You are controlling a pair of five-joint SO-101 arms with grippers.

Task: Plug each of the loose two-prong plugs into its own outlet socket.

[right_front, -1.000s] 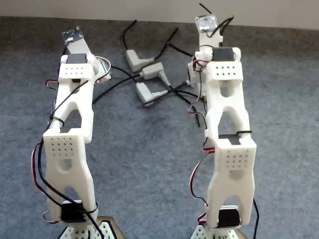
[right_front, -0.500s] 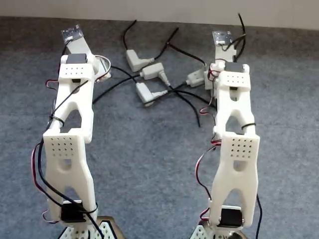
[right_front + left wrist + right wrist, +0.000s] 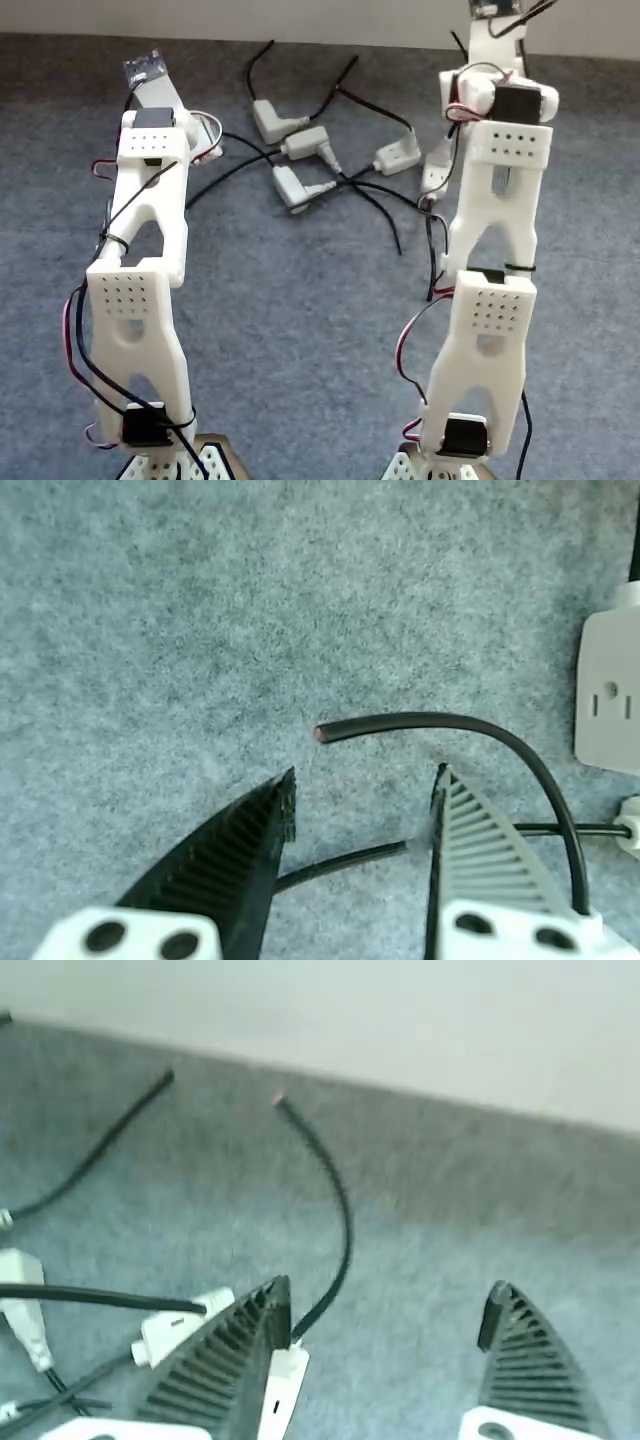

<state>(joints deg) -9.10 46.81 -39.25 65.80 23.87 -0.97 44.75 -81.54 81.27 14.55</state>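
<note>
Grey carpet (image 3: pixel 300 330) bears white two-prong plugs, each in a socket, while the left gripper (image 3: pixel 364 774) and right gripper (image 3: pixel 389 1288) hang released and empty; drawing the arms back likely comes next.

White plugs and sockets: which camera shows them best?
The high view: the white pieces lie together in plain sight. The left wrist view catches one socket at its edge; the right wrist view, plugs beside a finger.

Rough, fuzzy cloth (felt-like) is seen on the grey table covering (image 3: pixel 300 330). The white rectangular outlet block (image 3: pixel 610 705) at the right edge is formed of smooth matt plastic; the black cord (image 3: pixel 450 721) is faintly glossy.
</note>
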